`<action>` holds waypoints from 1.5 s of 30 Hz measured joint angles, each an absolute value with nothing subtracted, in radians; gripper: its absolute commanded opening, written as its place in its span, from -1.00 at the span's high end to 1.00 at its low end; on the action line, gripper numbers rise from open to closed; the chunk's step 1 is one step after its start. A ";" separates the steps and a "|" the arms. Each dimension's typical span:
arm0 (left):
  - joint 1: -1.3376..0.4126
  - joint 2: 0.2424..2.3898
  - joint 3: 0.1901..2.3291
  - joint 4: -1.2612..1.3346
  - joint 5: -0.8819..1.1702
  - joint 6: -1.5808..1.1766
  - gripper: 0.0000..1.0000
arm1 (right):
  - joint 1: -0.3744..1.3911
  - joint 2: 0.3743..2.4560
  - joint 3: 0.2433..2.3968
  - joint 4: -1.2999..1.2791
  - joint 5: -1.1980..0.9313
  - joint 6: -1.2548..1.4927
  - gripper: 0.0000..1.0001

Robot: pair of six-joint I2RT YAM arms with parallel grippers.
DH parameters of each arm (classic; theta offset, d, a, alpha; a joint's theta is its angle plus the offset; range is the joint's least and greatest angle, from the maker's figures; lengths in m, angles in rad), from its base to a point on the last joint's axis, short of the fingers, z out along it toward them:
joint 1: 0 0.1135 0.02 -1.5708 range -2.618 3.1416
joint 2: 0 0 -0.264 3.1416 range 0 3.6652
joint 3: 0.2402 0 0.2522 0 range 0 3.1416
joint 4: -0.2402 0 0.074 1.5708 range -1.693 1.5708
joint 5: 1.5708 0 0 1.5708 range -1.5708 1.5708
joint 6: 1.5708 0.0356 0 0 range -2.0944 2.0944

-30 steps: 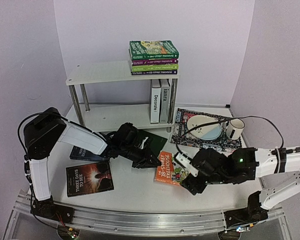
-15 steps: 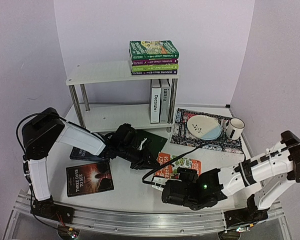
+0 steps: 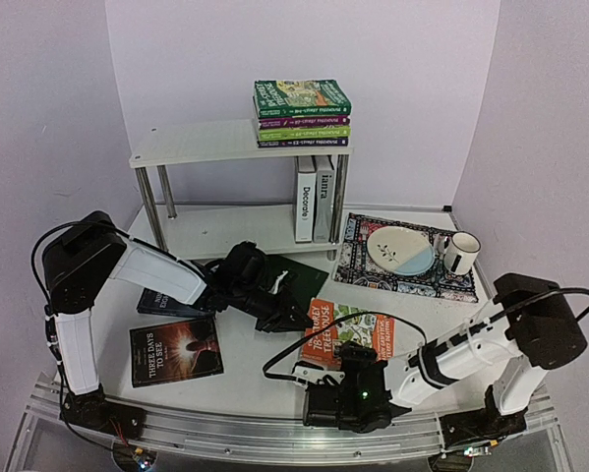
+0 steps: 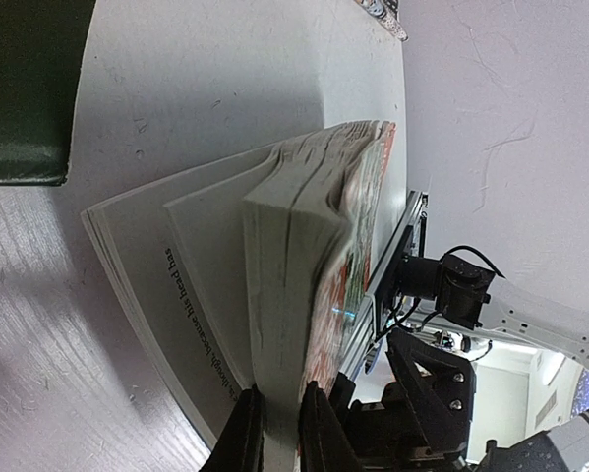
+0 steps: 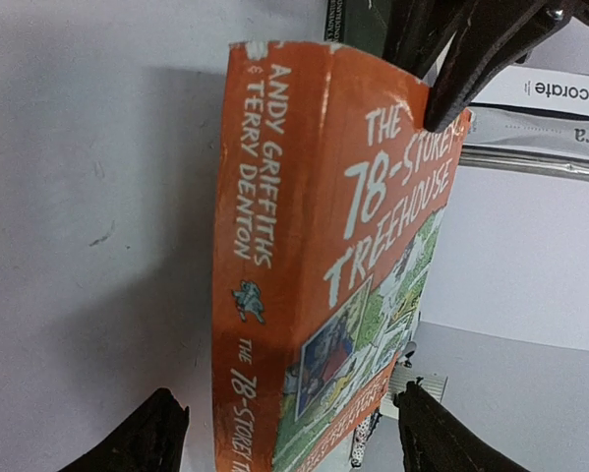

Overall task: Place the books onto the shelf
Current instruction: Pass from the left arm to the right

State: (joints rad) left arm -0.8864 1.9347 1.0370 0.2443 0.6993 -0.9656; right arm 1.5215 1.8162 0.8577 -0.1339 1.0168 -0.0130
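Observation:
The orange "78-Storey Treehouse" book (image 3: 358, 334) lies near the table's front, its upper block of pages raised off the lower pages. My left gripper (image 3: 296, 320) is shut on that page block at its far-left corner; the left wrist view shows the fingers (image 4: 245, 433) pinching the pages (image 4: 304, 246). My right gripper (image 3: 316, 391) sits low at the front, open, facing the spine (image 5: 265, 246), with one finger either side (image 5: 156, 433). The white shelf (image 3: 206, 143) carries a stack of books (image 3: 302, 113) on top and two upright books (image 3: 315, 197) below.
A dark green book (image 3: 299, 270) lies behind my left gripper, and two dark books (image 3: 176, 351) (image 3: 161, 303) lie flat at the left. A patterned mat (image 3: 373, 273) at the right holds a plate (image 3: 400, 249) and a mug (image 3: 461, 253).
My right arm has swung from the right of the orange book round to the near edge, and its gripper now faces the spine. The left gripper has kept its hold and barely moved.

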 measured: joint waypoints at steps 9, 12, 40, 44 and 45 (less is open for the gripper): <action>-0.886 1.934 1.037 0.244 0.706 -0.966 1.00 | 1.521 1.942 0.874 -0.147 1.177 0.078 -0.28; -0.886 1.934 1.037 0.244 0.707 -0.967 1.00 | 1.522 1.942 0.874 -0.157 1.204 0.094 0.02; -0.876 1.653 0.964 0.272 0.659 -0.903 -0.40 | 1.544 1.615 0.896 -0.308 1.297 0.096 1.00; -0.876 1.524 0.932 0.281 0.608 -0.869 -0.52 | 1.544 1.483 0.899 -0.319 1.292 0.001 1.00; -0.876 1.487 0.920 0.280 0.590 -0.859 -0.58 | 1.544 1.451 0.906 -0.323 1.288 -0.028 1.00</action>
